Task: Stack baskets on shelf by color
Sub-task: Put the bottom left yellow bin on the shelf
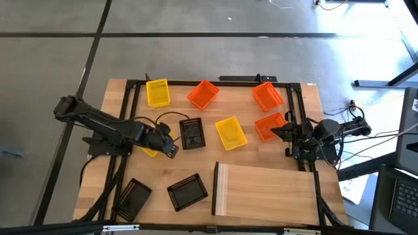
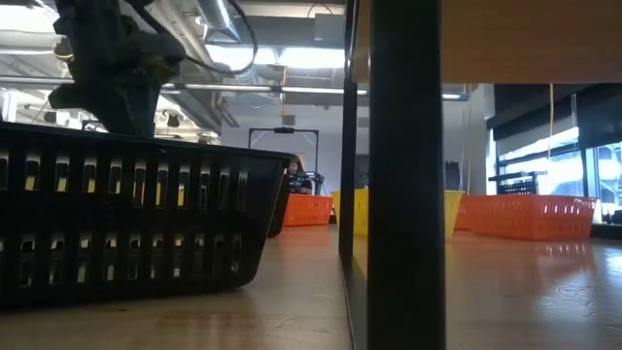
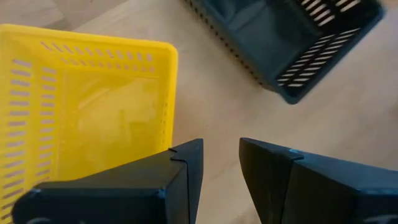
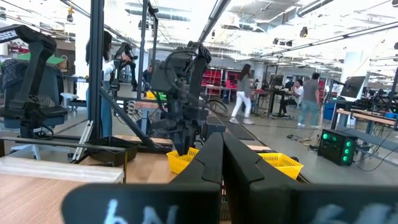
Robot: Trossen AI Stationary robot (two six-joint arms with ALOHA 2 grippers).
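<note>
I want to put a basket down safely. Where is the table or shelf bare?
The shelf top is wholly bare. Bare table also lies left of the yellow basket at the far edge. The middle is crowded: baskets around the left pincer.

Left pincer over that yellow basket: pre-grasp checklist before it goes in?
1. Left pincer open: ok, fingers stand apart.
2. Target in reach: ok, yellow basket sits right under the left pincer, rim beside one finger.
3. Fingers straddling the basket wall: not ok, both show over bare table just beside the rim.
4. Neighbour clear: ok, black basket lies apart from the yellow one.
5. Shelf free for placing: ok, no basket on it.
6. Right pincer out of the way: ok, shut, parked at the right edge by an orange basket.
</note>
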